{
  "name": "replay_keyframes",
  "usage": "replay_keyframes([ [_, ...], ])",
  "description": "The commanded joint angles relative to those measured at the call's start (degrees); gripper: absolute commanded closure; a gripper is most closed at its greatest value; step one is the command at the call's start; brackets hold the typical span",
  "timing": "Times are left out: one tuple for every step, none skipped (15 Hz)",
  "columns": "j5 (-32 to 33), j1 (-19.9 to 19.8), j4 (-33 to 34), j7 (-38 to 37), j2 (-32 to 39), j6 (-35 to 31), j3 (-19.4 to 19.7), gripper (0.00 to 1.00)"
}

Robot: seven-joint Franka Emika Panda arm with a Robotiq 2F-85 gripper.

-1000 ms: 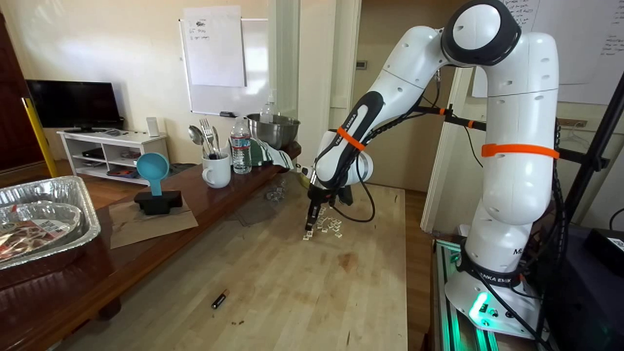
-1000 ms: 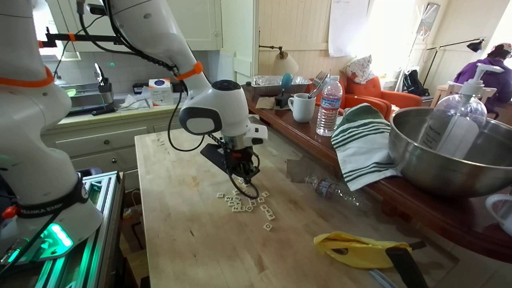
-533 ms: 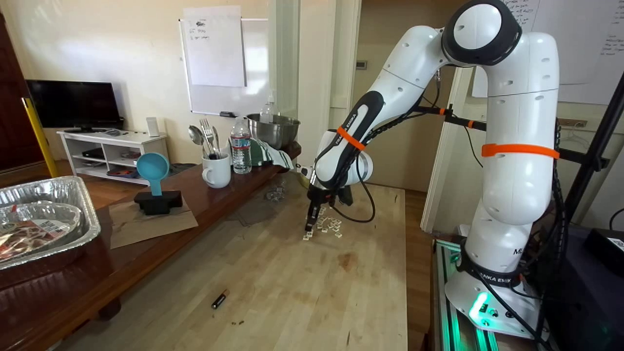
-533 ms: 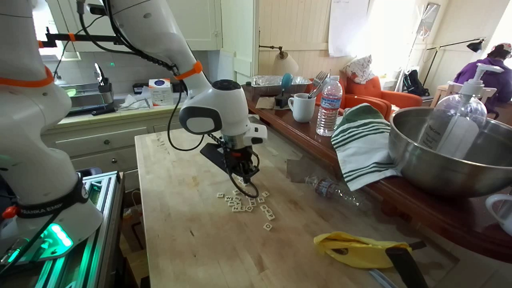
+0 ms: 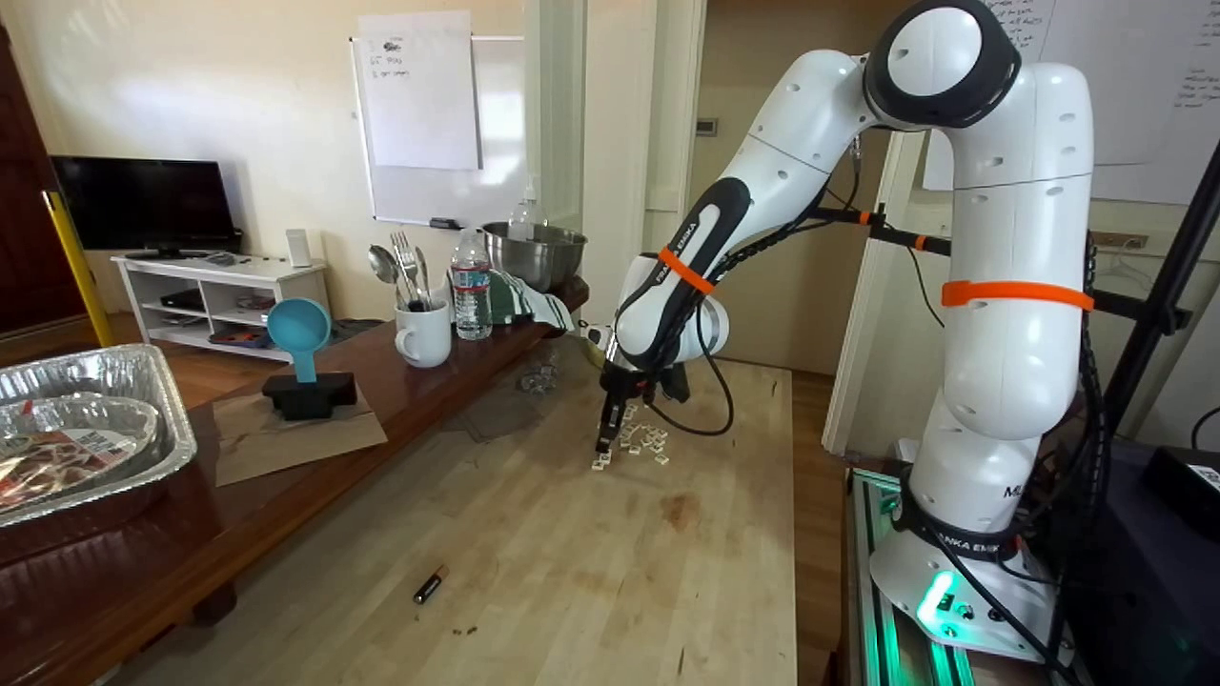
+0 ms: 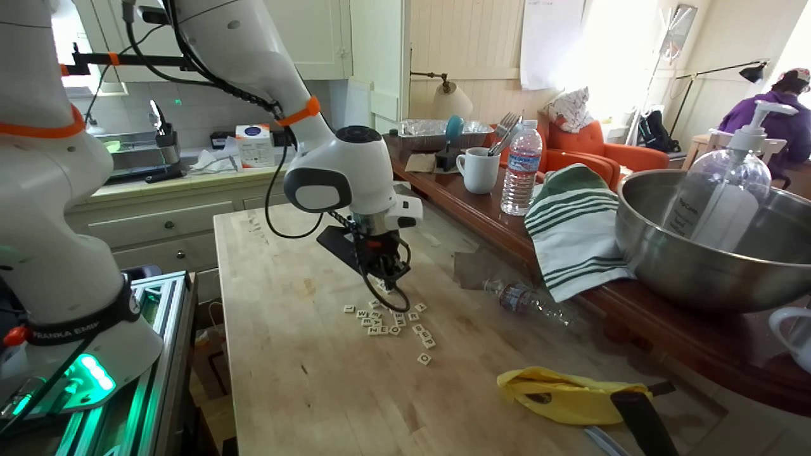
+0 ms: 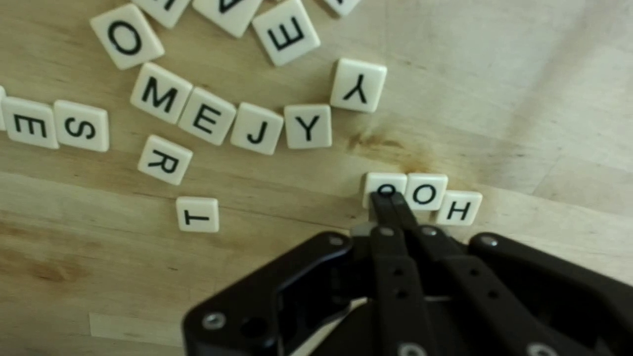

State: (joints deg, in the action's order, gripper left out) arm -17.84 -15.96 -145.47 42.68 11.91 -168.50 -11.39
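My gripper (image 7: 387, 196) is shut, its black fingertips pressed together with nothing seen between them. In the wrist view the tips cover the lower part of a white letter tile O (image 7: 384, 180); they are on or just above it. A second O tile (image 7: 426, 192) touches it on the right, and an H tile (image 7: 459, 208) adjoins that one. A curved row of M, E, J (image 7: 257, 128) and Y tiles lies farther up. A T tile (image 7: 198, 214) lies apart at left. In both exterior views the gripper (image 5: 604, 446) points down at the tile cluster (image 6: 383, 322).
The tiles lie on a wooden table (image 5: 534, 591) with a battery (image 5: 430, 585). A clear plastic bottle (image 6: 526, 301) and a yellow pouch (image 6: 567, 396) lie near the raised dark ledge (image 6: 437, 183). The ledge bears a mug (image 5: 423, 335), water bottle (image 5: 472, 291), striped towel (image 6: 573, 234) and steel bowl (image 6: 709, 278).
Almost nothing differs. The gripper stays shut over the same tiles, and the tile under its tips has shifted very slightly at most.
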Motion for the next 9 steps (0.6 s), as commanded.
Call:
replay_keyframes([
  [-1.9, -0.6, -1.6, 0.7, -0.5, 1.2, -1.3, 1.0],
  [-2.2, -0.7, -1.8, 0.9, -0.8, 1.2, -1.6, 1.0],
  [-3.1, -1.1, -1.8, 1.6, -1.1, 1.3, -2.3, 1.0],
  [-4.0, -1.4, -1.9, 2.1, -1.3, 1.5, -2.9, 1.0],
  [-4.5, -1.4, -2.0, 2.2, -1.3, 1.4, -3.2, 1.0],
  [-4.9, -1.4, -2.1, 2.1, -1.5, 1.2, -3.4, 1.0],
  [-5.3, -1.5, -2.2, 2.2, -1.5, 1.3, -3.7, 1.0],
  [-5.6, -1.5, -2.3, 2.2, -1.6, 1.2, -3.9, 1.0],
  [-5.8, -1.6, -2.3, 2.3, -1.7, 1.2, -4.1, 1.0],
])
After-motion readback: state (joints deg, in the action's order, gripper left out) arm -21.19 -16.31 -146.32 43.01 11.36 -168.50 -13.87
